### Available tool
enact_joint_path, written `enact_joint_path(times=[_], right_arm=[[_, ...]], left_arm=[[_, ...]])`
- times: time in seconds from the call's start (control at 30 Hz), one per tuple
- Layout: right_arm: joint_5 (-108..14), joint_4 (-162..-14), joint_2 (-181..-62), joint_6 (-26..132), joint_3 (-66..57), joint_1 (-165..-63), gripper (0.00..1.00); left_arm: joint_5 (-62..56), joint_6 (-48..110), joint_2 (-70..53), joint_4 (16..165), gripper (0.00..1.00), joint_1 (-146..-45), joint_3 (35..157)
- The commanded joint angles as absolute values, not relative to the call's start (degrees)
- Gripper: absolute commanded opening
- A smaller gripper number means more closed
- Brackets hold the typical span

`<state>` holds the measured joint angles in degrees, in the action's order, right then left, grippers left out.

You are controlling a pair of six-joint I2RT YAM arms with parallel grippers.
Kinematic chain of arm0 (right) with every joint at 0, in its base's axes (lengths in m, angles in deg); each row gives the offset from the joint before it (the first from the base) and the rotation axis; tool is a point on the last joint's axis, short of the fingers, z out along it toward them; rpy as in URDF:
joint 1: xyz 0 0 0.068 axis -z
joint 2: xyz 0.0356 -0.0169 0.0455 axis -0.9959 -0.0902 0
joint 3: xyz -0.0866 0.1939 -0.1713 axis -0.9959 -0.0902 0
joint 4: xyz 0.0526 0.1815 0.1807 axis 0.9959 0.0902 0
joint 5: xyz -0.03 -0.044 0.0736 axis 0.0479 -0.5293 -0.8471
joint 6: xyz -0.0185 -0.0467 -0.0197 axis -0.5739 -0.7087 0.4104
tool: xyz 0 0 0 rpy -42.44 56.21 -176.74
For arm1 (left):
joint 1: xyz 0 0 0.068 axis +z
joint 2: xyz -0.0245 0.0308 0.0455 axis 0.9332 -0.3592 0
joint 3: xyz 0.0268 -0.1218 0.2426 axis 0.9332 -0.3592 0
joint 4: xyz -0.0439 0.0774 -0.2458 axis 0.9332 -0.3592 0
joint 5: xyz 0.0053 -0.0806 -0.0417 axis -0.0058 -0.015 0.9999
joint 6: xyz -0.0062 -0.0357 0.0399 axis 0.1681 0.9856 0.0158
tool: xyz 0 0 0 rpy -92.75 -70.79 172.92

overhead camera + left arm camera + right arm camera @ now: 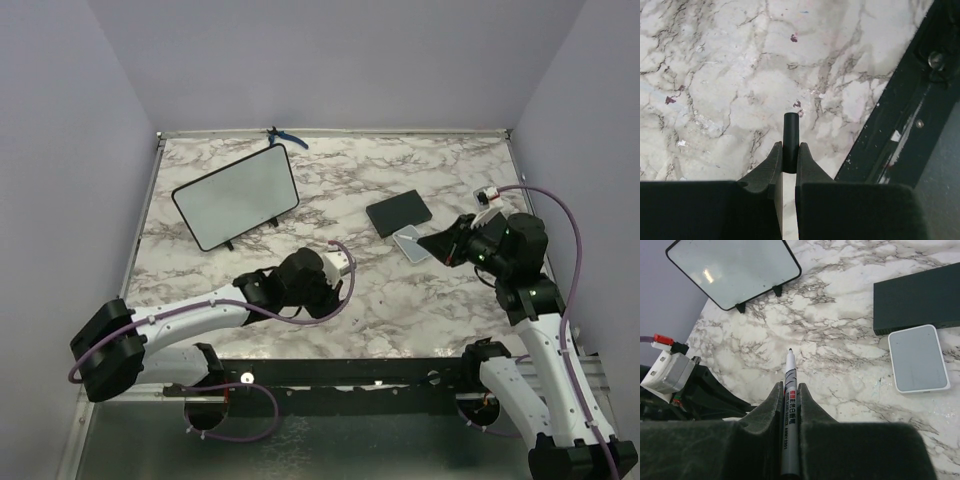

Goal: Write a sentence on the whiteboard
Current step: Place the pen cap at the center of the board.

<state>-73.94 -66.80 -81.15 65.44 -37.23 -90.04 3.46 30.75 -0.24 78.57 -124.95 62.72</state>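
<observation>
The whiteboard [237, 195] stands tilted on its small black feet at the far left of the marble table. Its face is blank and no sentence shows on it; it also shows in the right wrist view [732, 267]. My right gripper [789, 389] is shut on an uncapped grey-and-white marker [789, 372], black tip pointing forward above the table. In the top view the right gripper [435, 243] is at the right, far from the board. My left gripper [790, 150] is shut on a black marker cap [791, 130] and hovers near the table's front edge [322, 297].
A flat black pad [398, 212] lies right of centre, with a pale grey eraser block [410, 243] just in front of it; both show in the right wrist view [917, 297] [918, 357]. A blue tool [283, 137] lies at the back edge. A black rail [910, 115] runs along the front.
</observation>
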Motion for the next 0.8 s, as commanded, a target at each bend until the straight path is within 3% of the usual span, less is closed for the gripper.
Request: enact_joint_path(times=[0.0, 0.43, 0.63, 0.77], right_arm=[[-70.42, -67.09, -79.46, 65.65, -39.67, -89.86, 0.00], [-70.83, -70.75, -80.47, 66.18, -41.94, -89.85, 0.00], [-71.41, -72.57, -81.14, 66.91, -43.00, -89.87, 0.00], [-71.81, -72.86, -81.18, 67.30, -43.13, -89.92, 0.00]], left_arm=[[-11.49, 34.74, -4.54, 83.61, 0.00, -129.23, 64.16], [-22.68, 37.35, -16.06, 83.66, 0.00, -137.56, 66.83], [-21.14, 38.47, -18.45, 83.41, 0.10, -137.85, 66.26], [-22.09, 38.50, -18.97, 83.18, 0.28, -137.85, 66.04]])
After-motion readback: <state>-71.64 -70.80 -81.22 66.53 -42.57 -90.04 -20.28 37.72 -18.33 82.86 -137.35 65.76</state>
